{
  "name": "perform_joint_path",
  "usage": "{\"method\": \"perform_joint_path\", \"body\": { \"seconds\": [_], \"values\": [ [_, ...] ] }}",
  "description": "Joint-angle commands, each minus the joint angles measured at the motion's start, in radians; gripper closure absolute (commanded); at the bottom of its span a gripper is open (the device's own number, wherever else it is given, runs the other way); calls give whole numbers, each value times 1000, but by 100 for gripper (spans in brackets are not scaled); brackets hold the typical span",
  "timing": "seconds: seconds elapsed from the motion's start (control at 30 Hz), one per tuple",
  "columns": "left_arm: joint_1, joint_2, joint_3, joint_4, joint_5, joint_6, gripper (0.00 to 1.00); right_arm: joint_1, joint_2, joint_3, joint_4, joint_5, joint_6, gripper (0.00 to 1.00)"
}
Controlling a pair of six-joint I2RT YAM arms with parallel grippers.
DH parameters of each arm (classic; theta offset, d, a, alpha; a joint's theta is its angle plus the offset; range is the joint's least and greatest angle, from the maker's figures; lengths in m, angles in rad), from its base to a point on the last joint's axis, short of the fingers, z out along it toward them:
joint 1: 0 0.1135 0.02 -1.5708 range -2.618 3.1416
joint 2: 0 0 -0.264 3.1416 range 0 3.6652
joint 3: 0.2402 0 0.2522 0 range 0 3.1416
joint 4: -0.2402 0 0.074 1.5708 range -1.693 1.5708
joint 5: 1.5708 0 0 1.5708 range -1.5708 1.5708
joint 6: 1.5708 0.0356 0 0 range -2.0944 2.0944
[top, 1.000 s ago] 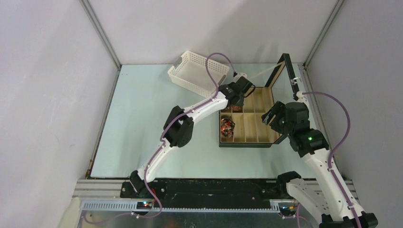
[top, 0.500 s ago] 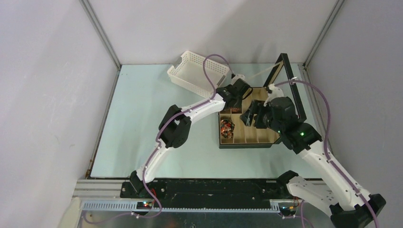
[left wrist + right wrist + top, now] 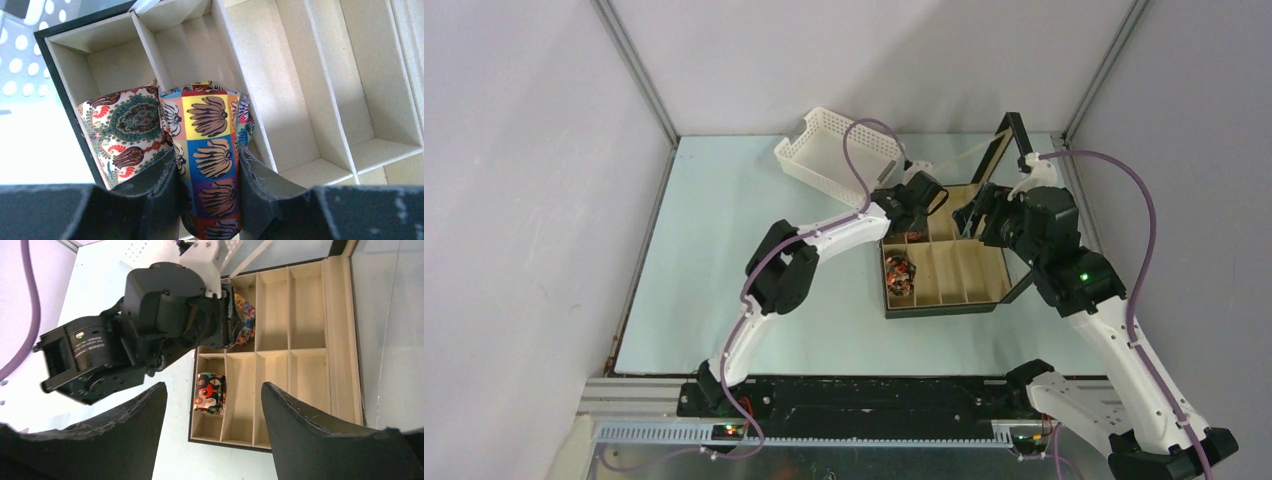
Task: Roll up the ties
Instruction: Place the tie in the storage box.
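Note:
My left gripper (image 3: 206,165) is shut on a rolled tie (image 3: 207,112) with coloured squares and flower prints. It holds the roll in the second compartment from the left in the back row of the black box (image 3: 944,305). A paisley tie (image 3: 127,130) lies bunched in the back-left compartment, touching the roll. A third rolled tie (image 3: 210,392), dark with red and orange faces, sits in the front-left compartment (image 3: 901,272). My right gripper (image 3: 977,212) hovers open over the back of the box with nothing between its fingers (image 3: 300,430). In the right wrist view the left gripper (image 3: 227,315) and its tie (image 3: 244,322) show at the top.
The box's glass lid (image 3: 1016,125) stands open at the back right, close to my right wrist. A white perforated basket (image 3: 836,150) lies at the back, left of the box. The other compartments of the box hold nothing. Grey walls enclose the table.
My right arm has swung from the box's right side to above its back part, its jaws widening slightly. The left gripper has edged left, still holding the roll.

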Motion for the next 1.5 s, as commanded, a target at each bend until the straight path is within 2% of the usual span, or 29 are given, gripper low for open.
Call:
{"method": "perform_joint_path", "body": {
  "seconds": [0.0,0.3,0.47,0.63,0.87,1.1,1.47],
  "values": [
    [24,-47,-153,-212,-15,47,100,-14,-15,34,-6,7,-9,28],
    [46,-155,-346,-154,-27,39,100,-18,-26,33,-7,4,-4,27],
    [68,-179,-368,-147,-20,19,100,-18,-29,33,-21,16,0,28],
    [73,-163,-274,-178,-14,-77,100,-18,-35,28,-27,27,14,27],
    [72,-32,9,-419,-6,-227,100,-21,-56,-9,-26,44,34,28],
    [76,-22,52,-492,-41,-319,100,-33,-76,-42,-27,49,39,27],
    [80,-38,118,-504,-12,-331,100,-51,-83,-67,-23,29,49,27]
  ]
}}
